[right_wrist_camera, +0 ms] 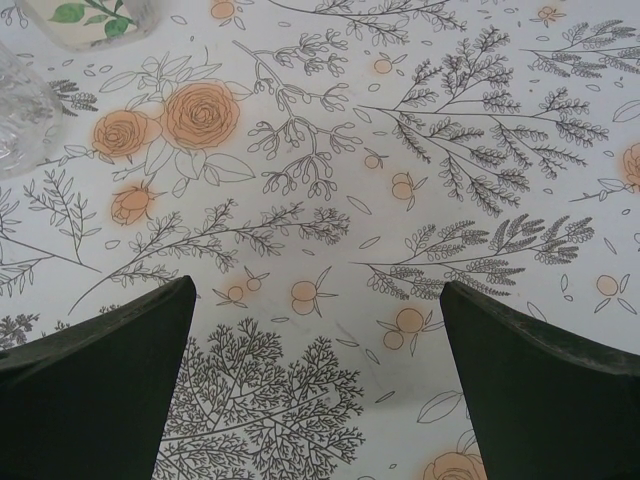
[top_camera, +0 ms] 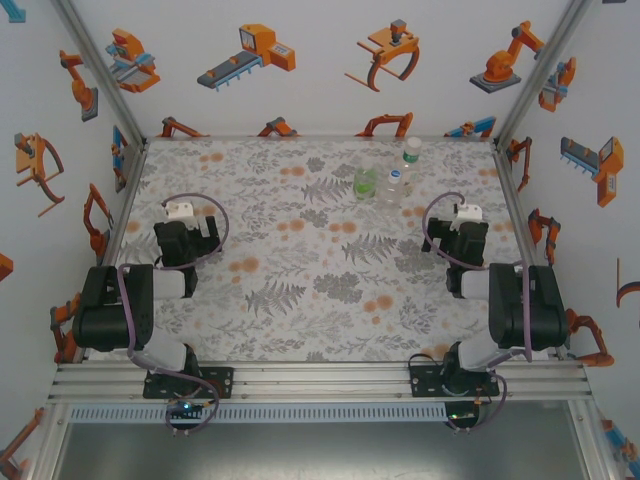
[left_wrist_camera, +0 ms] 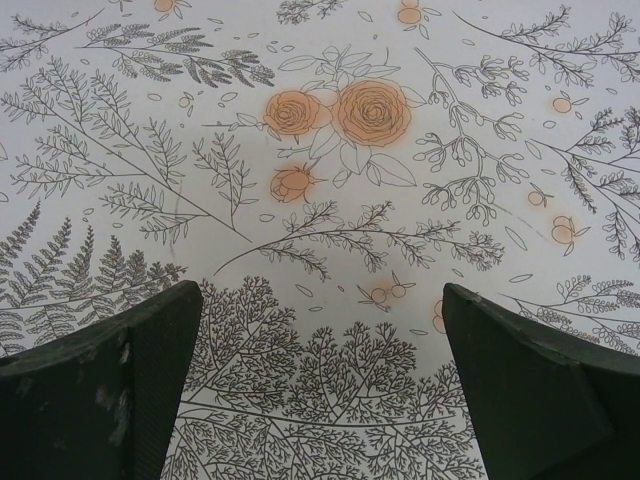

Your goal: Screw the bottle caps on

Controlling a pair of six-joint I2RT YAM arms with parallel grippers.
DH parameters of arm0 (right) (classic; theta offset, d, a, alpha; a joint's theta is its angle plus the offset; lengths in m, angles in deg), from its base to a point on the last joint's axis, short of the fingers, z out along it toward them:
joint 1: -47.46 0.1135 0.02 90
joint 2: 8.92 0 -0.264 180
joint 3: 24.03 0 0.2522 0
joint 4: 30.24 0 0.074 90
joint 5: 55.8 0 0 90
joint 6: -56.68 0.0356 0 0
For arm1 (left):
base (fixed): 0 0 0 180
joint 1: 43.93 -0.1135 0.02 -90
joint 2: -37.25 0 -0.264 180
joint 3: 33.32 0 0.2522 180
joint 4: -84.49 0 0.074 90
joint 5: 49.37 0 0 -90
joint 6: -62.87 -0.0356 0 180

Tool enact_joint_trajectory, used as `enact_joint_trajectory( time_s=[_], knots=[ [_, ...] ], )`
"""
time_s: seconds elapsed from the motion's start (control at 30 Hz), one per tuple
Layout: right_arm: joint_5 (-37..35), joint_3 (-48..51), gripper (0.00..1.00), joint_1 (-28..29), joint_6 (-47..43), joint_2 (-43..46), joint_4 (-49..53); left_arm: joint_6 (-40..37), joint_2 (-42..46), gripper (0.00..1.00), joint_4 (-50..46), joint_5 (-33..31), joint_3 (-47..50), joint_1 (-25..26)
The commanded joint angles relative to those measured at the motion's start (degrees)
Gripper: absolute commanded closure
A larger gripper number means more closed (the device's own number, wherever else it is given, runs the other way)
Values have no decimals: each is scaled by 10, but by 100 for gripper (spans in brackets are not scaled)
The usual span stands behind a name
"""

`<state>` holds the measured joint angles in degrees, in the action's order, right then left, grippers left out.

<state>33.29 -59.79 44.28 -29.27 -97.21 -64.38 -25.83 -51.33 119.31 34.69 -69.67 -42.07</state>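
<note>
The flower-printed bench [top_camera: 300, 300] sits between white walls [top_camera: 300, 60] dotted with robot drawings. Three bottles [top_camera: 390, 180] stand close together at its far right, ahead of my right arm. My left end effector [left_wrist_camera: 320, 290] and right end effector [right_wrist_camera: 318, 285] hover over bare cloth, spread wide, holding nothing.

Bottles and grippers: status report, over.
Left gripper open, empty. Right gripper open, empty. Bottles grouped far right on the table, untouched, nearer the right arm. Nothing in the way.
</note>
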Motion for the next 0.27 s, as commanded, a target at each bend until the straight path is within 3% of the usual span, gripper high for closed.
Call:
enact_joint_trajectory(
  time_s=[0.0,0.23],
  knots=[
    [-6,2,1,-3,8,2,-22,6,3,3,-2,9,-5,-1],
    [1,2,1,-2,4,2,-20,6,3,3,-3,10,-5,-1]
  ],
)
